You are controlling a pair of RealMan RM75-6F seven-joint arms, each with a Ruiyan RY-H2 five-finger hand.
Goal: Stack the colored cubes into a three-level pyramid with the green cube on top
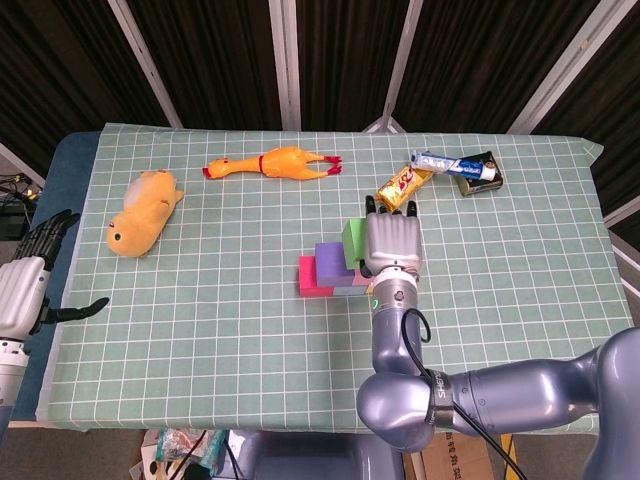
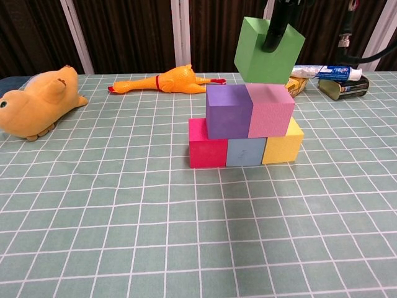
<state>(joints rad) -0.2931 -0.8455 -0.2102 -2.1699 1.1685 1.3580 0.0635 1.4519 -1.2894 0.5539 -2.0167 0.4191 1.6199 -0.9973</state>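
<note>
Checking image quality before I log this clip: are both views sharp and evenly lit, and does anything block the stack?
Head view: sharp, evenly lit, no glare; the right hand covers the right part of the stack and part of the green cube. Chest view: cubes crisp, soft shadow on the tablecloth before the stack; the green cube shows well, the hand mostly cut off at the top edge.

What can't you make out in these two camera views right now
- Right hand: chest view's top edge cuts it off; only a dark finger on the green cube shows.
- Pink cube and yellow cube: hidden in head view under that hand.
- Toothpaste tube lettering: too small.
- Left hand: partly cut by head view's left edge.
</note>
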